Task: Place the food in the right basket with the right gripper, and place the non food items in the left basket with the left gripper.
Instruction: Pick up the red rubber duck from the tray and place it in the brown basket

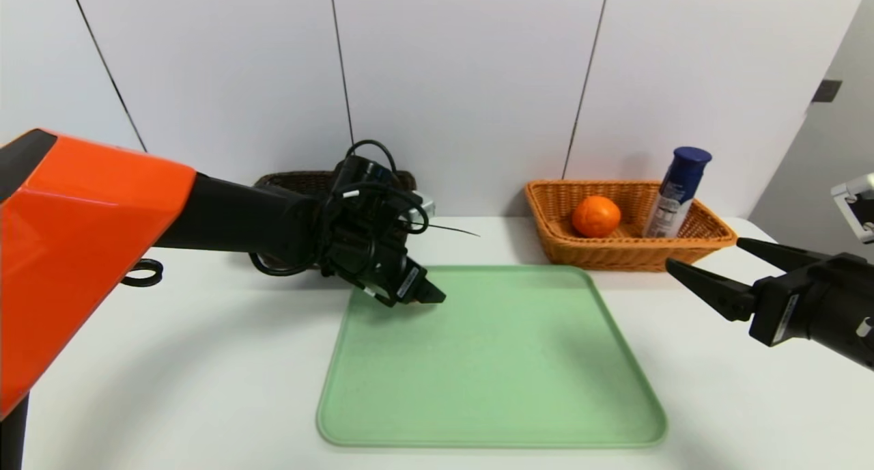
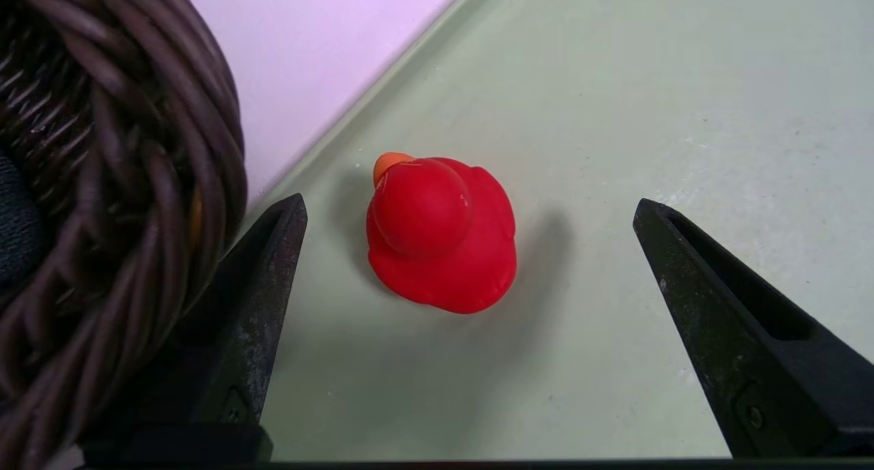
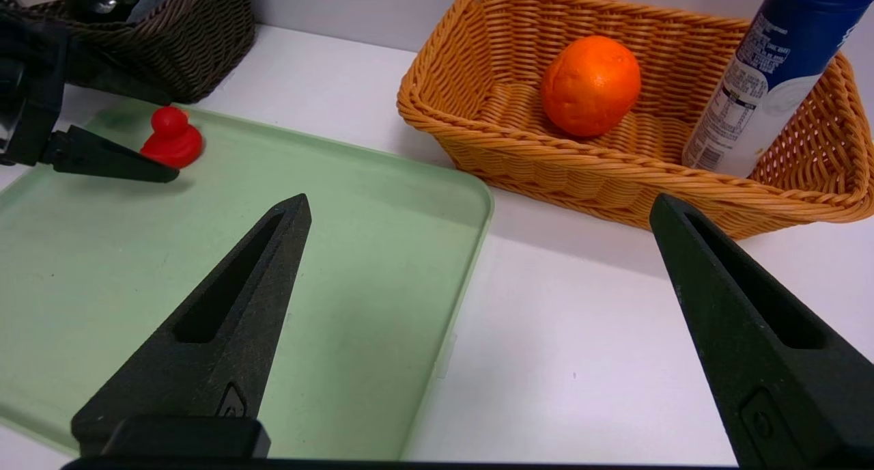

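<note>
Currently the left hand [image 2: 471, 320] is on the approach to a pick, fingers spread wide and holding nothing. Red rubber duck [image 2: 440, 234] sits on the green tray [image 1: 491, 388] between the fingertips, already partly inside the gap but not touched. As a non-food item it belongs to this hand. Next move, as I read it: ease further forward and down until the fingers fully flank the duck, then close. Dark wicker basket [image 2: 102, 203] is right beside one finger, so that rim looks like the thing to avoid clipping. Right hand [image 1: 710, 272] hangs idle, also spread wide and empty, over the white tabletop [image 1: 683, 402] beside the tray. Beyond it, the light wicker basket [image 1: 703, 241] holds an orange [image 1: 596, 216] and a blue-capped spray can [image 1: 676, 193], the can seemingly food too.
</note>
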Controlling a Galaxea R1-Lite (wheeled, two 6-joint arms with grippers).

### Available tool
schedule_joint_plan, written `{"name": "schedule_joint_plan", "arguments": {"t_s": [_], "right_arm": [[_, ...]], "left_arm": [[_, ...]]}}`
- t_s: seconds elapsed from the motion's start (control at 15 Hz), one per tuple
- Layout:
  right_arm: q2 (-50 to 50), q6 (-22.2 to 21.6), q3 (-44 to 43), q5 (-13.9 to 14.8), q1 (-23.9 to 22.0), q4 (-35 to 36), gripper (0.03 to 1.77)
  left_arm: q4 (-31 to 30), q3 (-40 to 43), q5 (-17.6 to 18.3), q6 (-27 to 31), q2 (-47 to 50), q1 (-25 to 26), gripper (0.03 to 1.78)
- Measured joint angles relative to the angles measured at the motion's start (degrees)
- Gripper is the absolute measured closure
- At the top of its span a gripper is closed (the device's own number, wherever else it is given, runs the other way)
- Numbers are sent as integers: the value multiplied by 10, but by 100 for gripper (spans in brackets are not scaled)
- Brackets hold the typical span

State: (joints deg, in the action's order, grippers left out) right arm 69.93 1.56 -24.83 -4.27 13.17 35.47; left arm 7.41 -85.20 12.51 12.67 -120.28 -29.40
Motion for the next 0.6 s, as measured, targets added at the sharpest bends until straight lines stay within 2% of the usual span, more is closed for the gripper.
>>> {"name": "schedule_joint_plan", "arguments": {"t_s": [0.13,0.6], "right_arm": [[0,0,0,0,0,0,9],[6,0,-3,0,0,1,9]], "left_arm": [[-17,1,-1,0,-9,0,12],[-20,2,-2,4,-25,6,12]]}}
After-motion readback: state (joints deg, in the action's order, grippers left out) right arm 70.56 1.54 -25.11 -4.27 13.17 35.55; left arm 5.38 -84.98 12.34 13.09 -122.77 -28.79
